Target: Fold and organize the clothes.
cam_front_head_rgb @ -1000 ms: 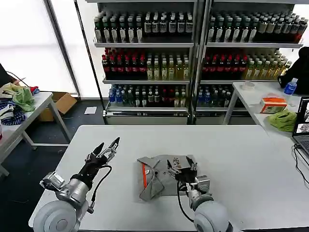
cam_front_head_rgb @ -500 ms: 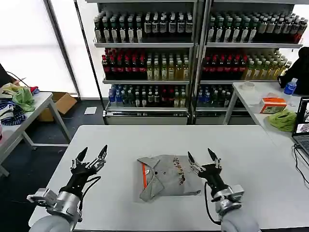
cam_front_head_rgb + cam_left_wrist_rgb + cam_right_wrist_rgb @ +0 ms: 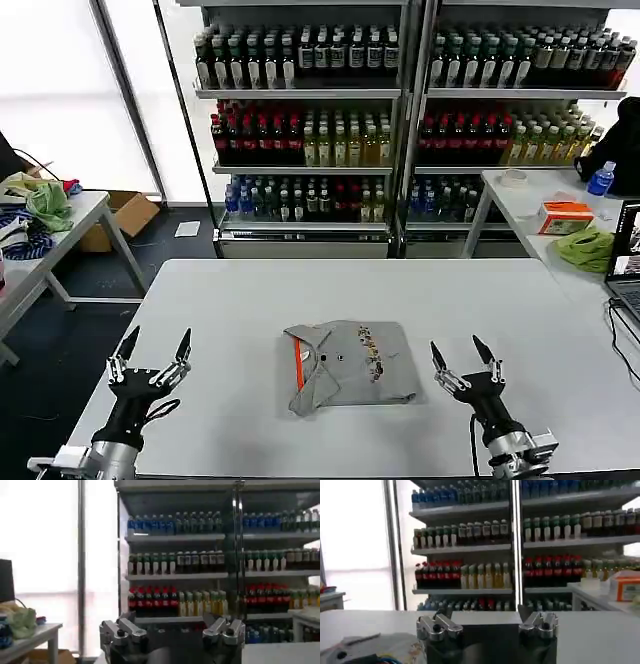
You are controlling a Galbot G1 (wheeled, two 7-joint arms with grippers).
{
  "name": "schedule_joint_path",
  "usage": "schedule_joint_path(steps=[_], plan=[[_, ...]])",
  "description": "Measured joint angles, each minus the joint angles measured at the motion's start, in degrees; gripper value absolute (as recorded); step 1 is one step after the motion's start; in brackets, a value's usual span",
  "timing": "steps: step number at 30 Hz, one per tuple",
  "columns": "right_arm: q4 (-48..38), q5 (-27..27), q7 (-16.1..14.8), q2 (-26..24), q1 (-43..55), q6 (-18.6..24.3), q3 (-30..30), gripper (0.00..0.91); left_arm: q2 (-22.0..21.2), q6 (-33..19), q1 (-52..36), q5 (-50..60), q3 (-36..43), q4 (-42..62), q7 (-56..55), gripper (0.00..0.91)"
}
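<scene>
A: Item 1, the shirt (image 3: 346, 365)?

B: 1 light grey short-sleeved shirt, folded into a compact packet, lying flat at the middle of the white tabletop (image 3: 340, 285). Collar with orange strip at its left edge, small multicoloured print facing up. Placed centrally, probably so both arms reach it equally.

A: Item 2?

B: Left gripper (image 3: 152, 355), raised near the tabletop's left front edge, well apart from the shirt. Fingers (image 3: 182, 347) spread wide, holding nothing, pointing up toward the drinks shelves (image 3: 400, 120).

A: Item 3?

B: Right gripper (image 3: 462, 360), near the front edge on the right, beside the shirt but clear of it. Fingers wide, empty. Its wrist view catches a corner of the shirt (image 3: 370, 647) close by.

A: Why the matched pose?

B: My judgement: both arms stand off with open fingers so the fold lies undisturbed. The packet looks finished, though its lower edge seems slightly uneven; hard to tell from here.

A: Other stock?

B: Green cloth (image 3: 588, 247) on a side table, not part of this lot.
</scene>
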Motion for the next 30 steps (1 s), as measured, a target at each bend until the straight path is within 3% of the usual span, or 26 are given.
schedule_joint_path(steps=[13,30], plan=[[1.09,-0.64,-1.73,-0.09,-3.89,3.53,1.23,0.907,0.09,-4.88,4.34,5.72,-0.03,0.06,1.71,0.907],[4.6,1.03,-4.0,0.01,-6.25,5.12,1.54,0.907,-1.21,-4.84,6.25,6.25,-2.28,-1.8,5.37,0.907]])
